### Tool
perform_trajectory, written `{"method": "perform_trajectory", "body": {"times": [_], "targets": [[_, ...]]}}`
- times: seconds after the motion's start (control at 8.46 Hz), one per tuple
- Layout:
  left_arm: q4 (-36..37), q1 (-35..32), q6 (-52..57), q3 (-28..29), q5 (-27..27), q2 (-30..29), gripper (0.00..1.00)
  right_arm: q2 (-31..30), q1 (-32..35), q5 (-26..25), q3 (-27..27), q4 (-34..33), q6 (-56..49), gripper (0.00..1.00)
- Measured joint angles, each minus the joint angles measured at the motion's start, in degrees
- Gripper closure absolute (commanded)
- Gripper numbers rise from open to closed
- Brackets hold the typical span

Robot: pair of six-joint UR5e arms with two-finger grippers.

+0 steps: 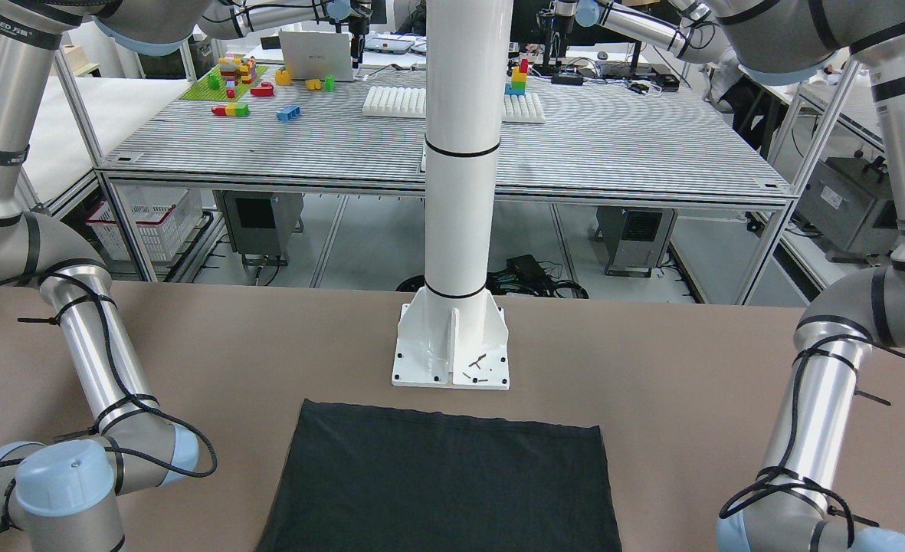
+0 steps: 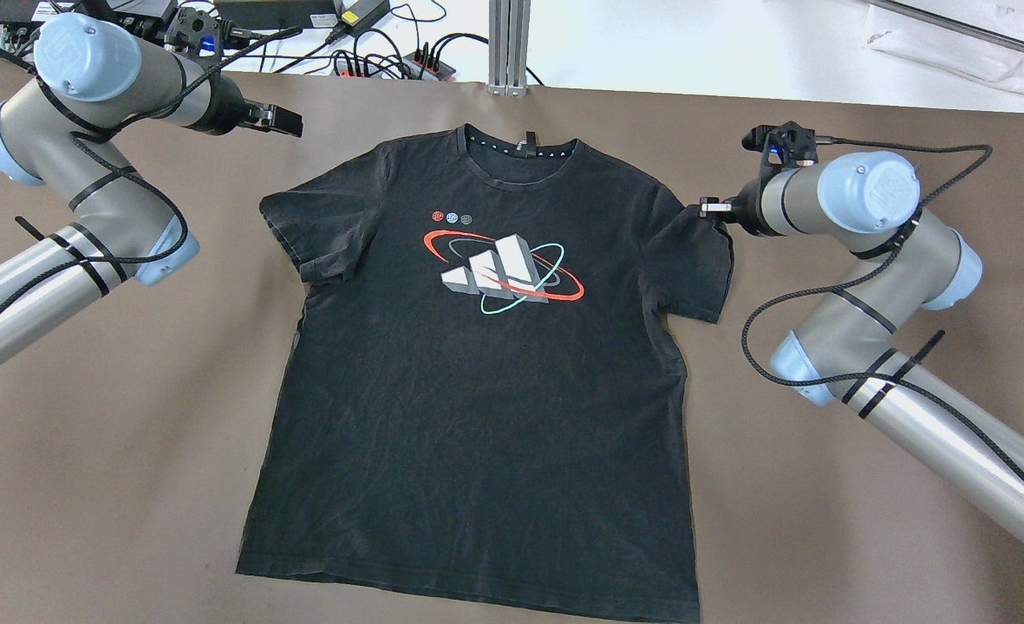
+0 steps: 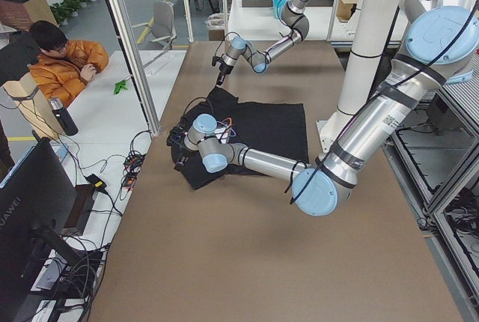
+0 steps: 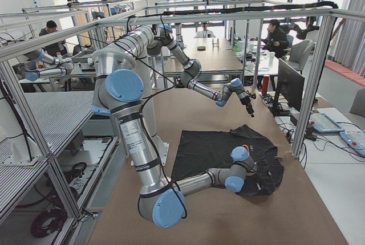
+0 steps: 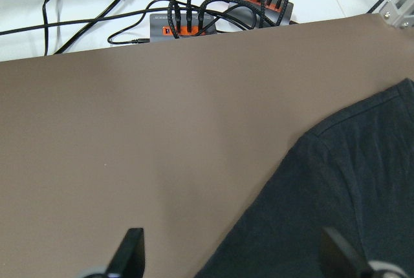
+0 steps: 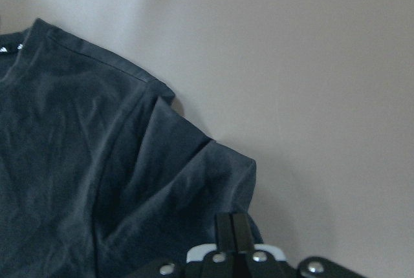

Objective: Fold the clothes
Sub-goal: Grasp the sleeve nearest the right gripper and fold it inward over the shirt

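Observation:
A black T-shirt (image 2: 477, 364) with a white, red and teal chest print lies flat, face up, collar away from the robot. Its hem end shows in the front-facing view (image 1: 444, 483). My left gripper (image 2: 290, 121) is open and empty, off the cloth beyond the shirt's left shoulder; in its wrist view the gripper (image 5: 233, 258) has its fingers wide apart over bare table beside the shirt's edge (image 5: 349, 187). My right gripper (image 2: 709, 208) is shut on the right sleeve (image 2: 694, 260); in its wrist view the gripper (image 6: 233, 229) pinches the bunched sleeve (image 6: 187, 168).
The table is covered in brown sheet (image 2: 113, 433). A white pillar base (image 1: 452, 345) stands just behind the shirt's hem on the robot's side. Power strips and cables (image 2: 373, 52) lie past the far edge. A post (image 2: 510, 43) stands beyond the collar.

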Motion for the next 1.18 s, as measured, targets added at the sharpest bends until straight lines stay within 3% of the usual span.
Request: {"method": "perform_trajectory", "body": {"times": [0.47,0.71,1.18], "targets": [[0.0,-0.1,-0.1,0.4,0.0,0.0,0.05,8.4,-3.3,-1.9,-0.1,-5.1,5.9,1.00],[-0.1,-0.1,-0.1,1.1,0.0,0.0,0.05,12.0,-8.0,-9.4,-1.2,-6.4,8.4,1.00],[-0.4,0.0,-0.5,2.2,1.7,-0.1,0.05,19.6,-10.9,-15.6,-10.0,-6.8,9.0,1.00]]}}
